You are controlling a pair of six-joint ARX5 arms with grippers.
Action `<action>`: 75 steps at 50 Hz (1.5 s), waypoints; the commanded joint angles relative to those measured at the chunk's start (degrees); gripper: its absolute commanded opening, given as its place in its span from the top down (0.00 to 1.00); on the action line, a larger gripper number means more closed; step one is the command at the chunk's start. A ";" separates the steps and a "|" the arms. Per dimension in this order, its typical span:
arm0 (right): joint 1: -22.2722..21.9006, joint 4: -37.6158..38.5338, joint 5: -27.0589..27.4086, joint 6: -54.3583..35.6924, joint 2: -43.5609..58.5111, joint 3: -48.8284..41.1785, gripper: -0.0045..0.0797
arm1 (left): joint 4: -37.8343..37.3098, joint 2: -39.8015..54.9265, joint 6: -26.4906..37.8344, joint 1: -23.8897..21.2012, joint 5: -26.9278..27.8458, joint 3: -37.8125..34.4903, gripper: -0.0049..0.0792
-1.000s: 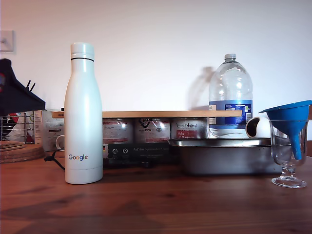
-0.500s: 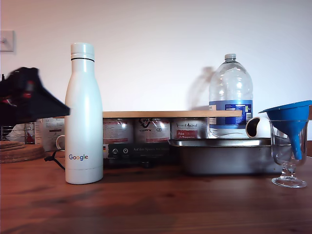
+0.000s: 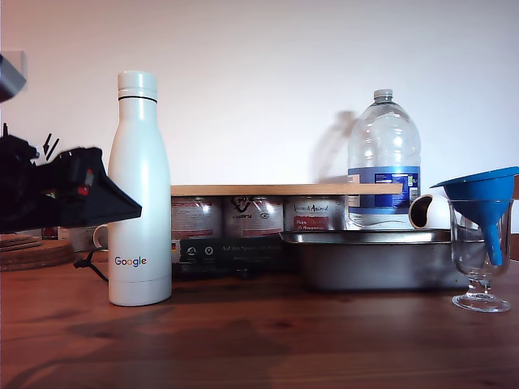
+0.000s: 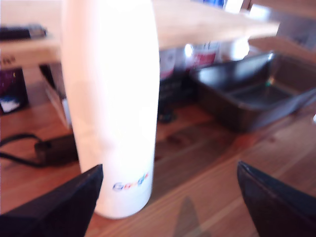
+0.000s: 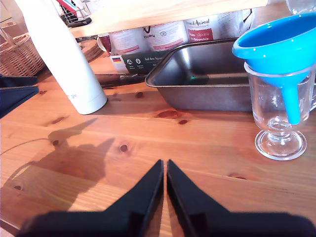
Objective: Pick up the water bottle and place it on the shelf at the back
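So the water bottle (image 3: pixel 139 190) is standing upright on the wooden table (image 3: pixel 268 340), over toward the exterior view's left, in front of the shelf (image 3: pixel 284 190), which is that light-wood plank sitting across a row of tins (image 3: pixel 253 217) at the back. Our first gripper (image 4: pixel 168 202) is right up on the bottle, jaws spread wide with nothing between them; in the first wrist view one dark finger (image 4: pixel 59 207) looks like it's at the bottle's lower body near the logo, though the shot is blurry enough that we can't swear it's actually touching. In the exterior view that arm shows as a dark mass (image 3: pixel 61 194) at the left, overlapping the bottle's side around mid-height. Our second gripper (image 5: pixel 164 170) hangs low over bare tabletop, well apart from the bottle, its two fingers pinched together with only a sliver of gap and nothing in them. From the second wrist view we can see the grey metal tray (image 5: pixel 207 89) sitting just in front of the shelf, and beside it a stemmed glass (image 5: pixel 279 118) with a blue funnel (image 5: pixel 276 49) resting in its mouth. A big clear plastic water jug (image 3: pixel 383 162) stands behind the tray, near the shelf's end on the exterior view's right.
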 commanded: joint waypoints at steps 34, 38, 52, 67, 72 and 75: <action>0.26 0.31 -0.04 0.00 -0.35 -0.28 0.96 | 7.30 6.64 3.85 2.16 2.64 2.71 0.00; 0.26 0.31 -0.04 0.00 -0.35 -0.28 0.96 | 6.54 6.64 3.85 2.75 2.71 3.19 0.00; 0.26 0.31 -0.04 0.00 -0.35 -0.28 0.96 | 4.39 6.73 4.57 4.42 3.43 5.44 0.00; 0.26 0.31 -0.02 0.00 -0.35 -0.28 0.96 | 1.81 12.50 5.40 4.76 6.69 10.84 0.00; 0.26 0.31 -0.02 0.00 -0.35 -0.28 0.96 | 1.84 15.37 5.38 4.74 7.45 12.48 0.00; 0.26 0.31 -0.02 0.00 -0.35 -0.28 0.96 | 1.97 16.70 5.40 4.74 7.41 13.18 0.00</action>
